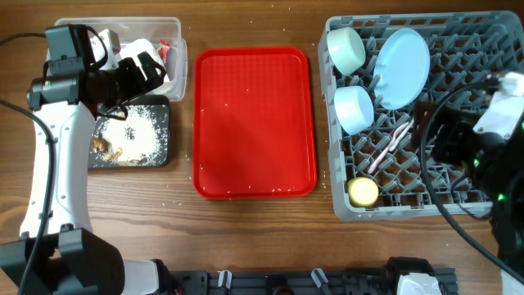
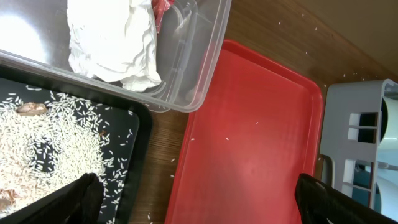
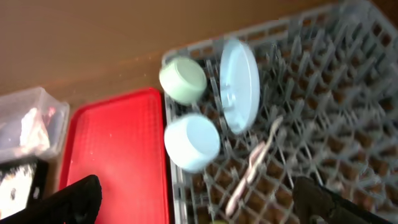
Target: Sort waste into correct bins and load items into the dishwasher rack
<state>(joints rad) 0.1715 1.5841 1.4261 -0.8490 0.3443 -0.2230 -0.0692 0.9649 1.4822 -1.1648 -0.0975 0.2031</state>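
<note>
Paper napkin (image 2: 112, 43) in clear tub (image 2: 199, 62) left of red tray (image 2: 249, 143) | judged light, soft; pinch a fold | left hand (image 2: 199, 193), right hand (image 3: 196, 193): spread, empty

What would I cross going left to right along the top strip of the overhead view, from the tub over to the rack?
clear tub → red tray → mint-green bowl → pale blue plate, the last two standing in the dishwasher rack.

Plate (image 1: 404, 67) in rack (image 1: 409, 211) — napkin (image 2: 112, 40) in tub (image 2: 200, 68)
</note>
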